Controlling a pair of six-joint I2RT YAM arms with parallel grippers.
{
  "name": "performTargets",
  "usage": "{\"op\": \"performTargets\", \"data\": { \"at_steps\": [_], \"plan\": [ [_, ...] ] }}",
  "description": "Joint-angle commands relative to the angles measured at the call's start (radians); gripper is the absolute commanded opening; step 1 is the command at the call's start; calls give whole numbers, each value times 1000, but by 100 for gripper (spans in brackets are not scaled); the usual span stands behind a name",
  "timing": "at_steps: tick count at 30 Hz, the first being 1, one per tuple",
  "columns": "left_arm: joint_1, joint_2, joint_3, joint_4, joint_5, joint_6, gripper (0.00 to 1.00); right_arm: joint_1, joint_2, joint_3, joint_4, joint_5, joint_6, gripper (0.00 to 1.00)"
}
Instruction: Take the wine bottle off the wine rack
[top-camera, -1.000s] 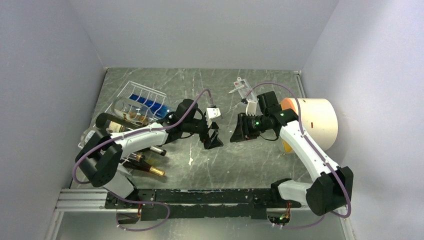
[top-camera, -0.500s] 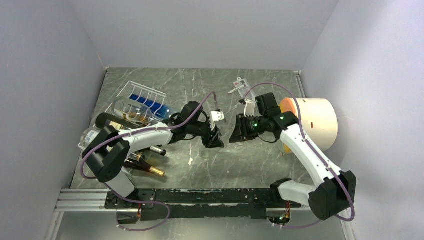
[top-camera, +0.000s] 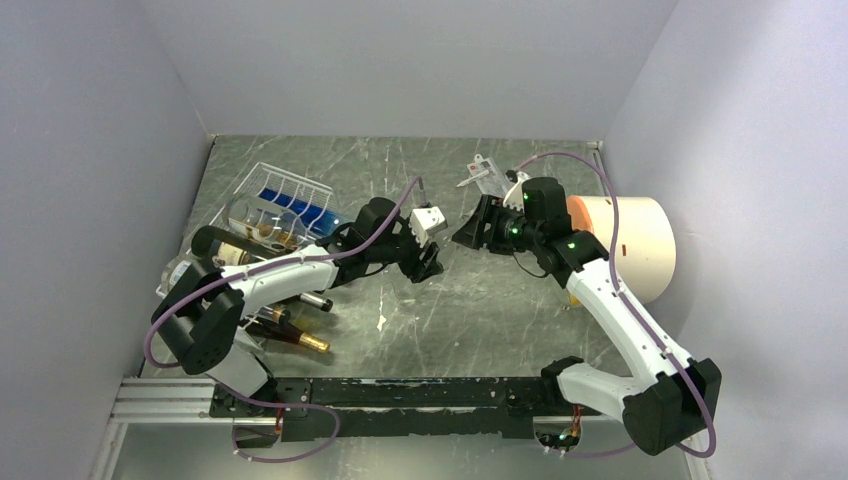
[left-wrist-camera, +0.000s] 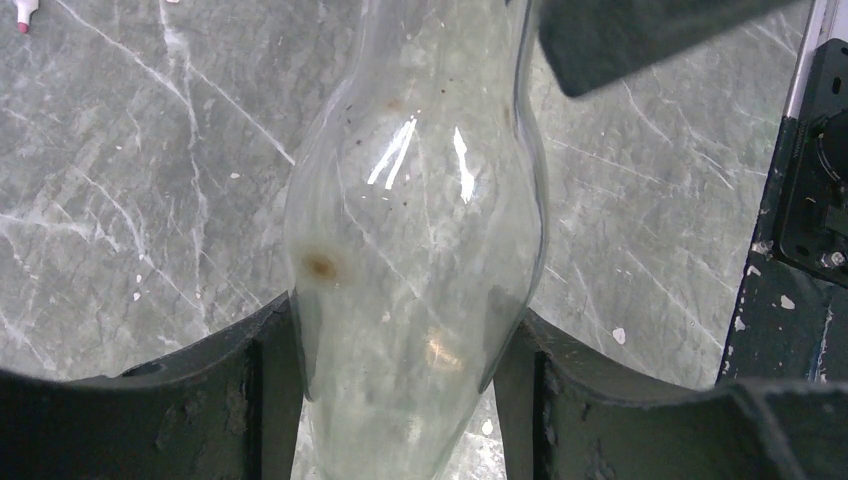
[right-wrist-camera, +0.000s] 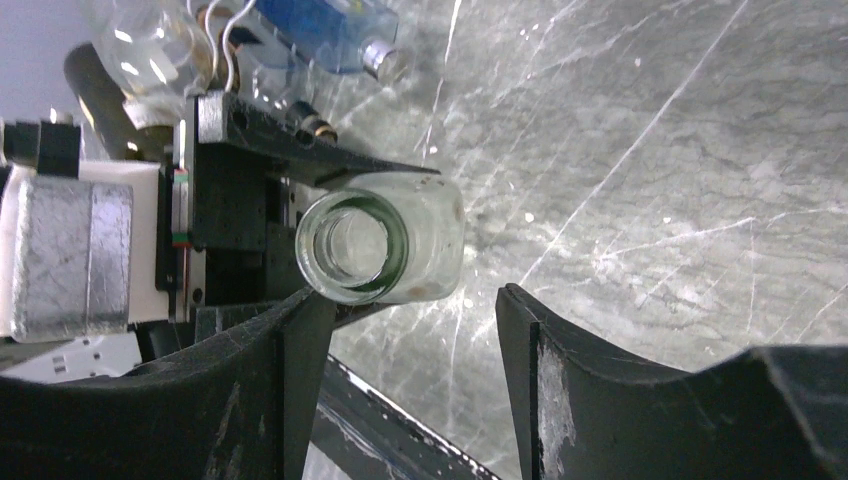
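Observation:
A clear glass wine bottle (left-wrist-camera: 415, 250) is clamped between the dark fingers of my left gripper (left-wrist-camera: 400, 330), which is shut on its body above the marble table. In the right wrist view the bottle's open mouth (right-wrist-camera: 365, 245) faces the camera, just past the left finger (right-wrist-camera: 300, 340) of my open right gripper (right-wrist-camera: 412, 300), which holds nothing. From above, the left gripper (top-camera: 428, 262) and right gripper (top-camera: 468, 232) face each other at mid-table. The white wire wine rack (top-camera: 285, 190) lies at the far left, behind the left arm, with several bottles in it.
A cream cylinder with an orange face (top-camera: 630, 240) lies behind the right arm by the right wall. A small white object (top-camera: 485, 175) sits at the back. A blue bottle (right-wrist-camera: 330, 25) rests in the rack. The black base rail (top-camera: 400, 395) runs along the near edge.
My left gripper has shut on the clear bottle. My right gripper has opened and drawn back toward the far side, off the bottle's mouth.

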Motion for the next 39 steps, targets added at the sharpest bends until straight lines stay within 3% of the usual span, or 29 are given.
{"op": "performTargets", "data": {
  "at_steps": [1,6,15,21,25,26,29,30,32,34,35,39],
  "plan": [
    [-5,-36,52,32,-13,-20,11,4,8,11,84,78,61,63],
    [-4,-20,70,12,-9,-27,11,26,56,11,120,69,65,61],
    [-4,-13,71,3,-37,-32,12,122,111,93,43,350,24,49],
    [-4,7,98,-29,-69,-42,13,122,125,75,90,360,37,47],
    [-1,19,113,-34,-51,-71,15,132,132,-19,211,319,99,47],
    [-1,21,112,-32,-35,-73,16,135,137,-38,239,321,108,44],
    [-1,26,109,-21,-29,-89,18,136,163,-54,265,310,126,22],
    [-1,30,120,-31,-29,-96,23,136,170,-57,281,299,122,14],
    [0,32,143,-62,-33,-112,45,136,177,-55,289,298,109,0],
    [0,23,150,-79,-48,-117,83,136,179,-42,278,325,103,0],
    [1,13,149,-83,-66,-116,96,135,177,-35,278,338,95,0],
    [23,-45,151,-96,-66,-111,100,133,169,49,224,433,43,0]
  ]
}}
